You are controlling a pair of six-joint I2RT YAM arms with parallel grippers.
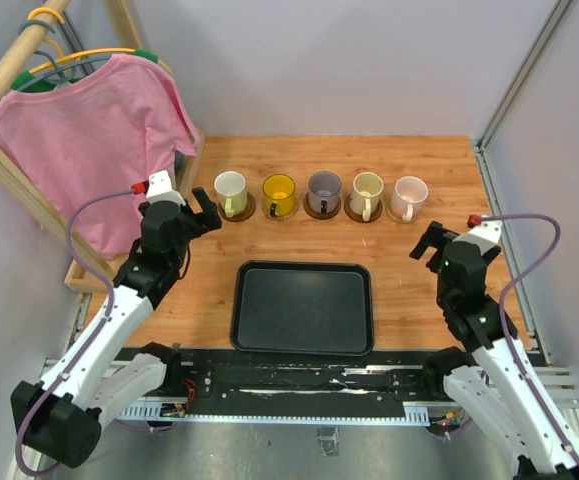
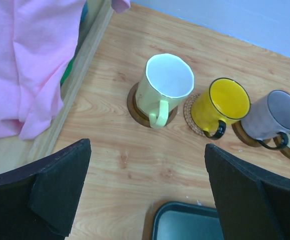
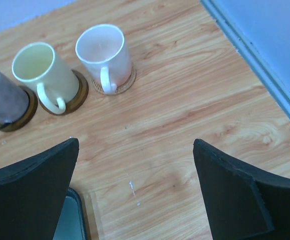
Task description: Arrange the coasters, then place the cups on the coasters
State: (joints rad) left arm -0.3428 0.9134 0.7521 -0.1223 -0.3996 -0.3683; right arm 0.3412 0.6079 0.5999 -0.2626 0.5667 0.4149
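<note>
All 5 cups (image 1: 324, 187) sit on 5 coasters (image 2: 132, 106) — the job looks done. The left gripper (image 1: 207, 206) and right gripper (image 1: 426, 243) gape wide, holding nothing.

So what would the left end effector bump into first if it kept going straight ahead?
Probably the white mug with the yellowish handle, sitting on its dark coaster, straight ahead of the open left end effector. It seems angled down, so it might touch the wooden table first; depth is unclear.
</note>
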